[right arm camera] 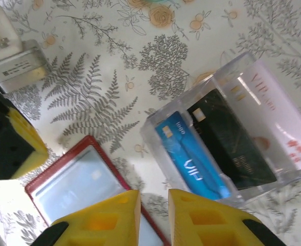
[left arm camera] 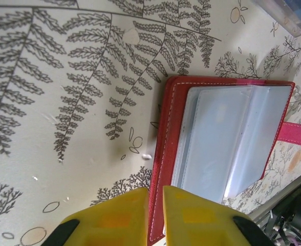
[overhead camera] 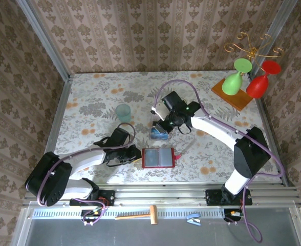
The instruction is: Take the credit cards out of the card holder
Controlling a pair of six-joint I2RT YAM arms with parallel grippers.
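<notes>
Card holder lies open at lower centre of the overhead view, its left red edge between the left gripper's still-closing fingers. Right gripper, jaws narrowly apart and empty, hovers just above, beside the clear box holding the credit cards.

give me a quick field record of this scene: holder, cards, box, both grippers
card holder: open flat on the table, clear pocket panels facing up, strap to its right
credit cards: blue, black and pale pink-white ones standing in the clear box
clear box: on the table just beyond the holder
left gripper: jaws nearly together at the holder's red left edge
right gripper: narrow gap, nothing between the fingers, above the holder and box
</notes>
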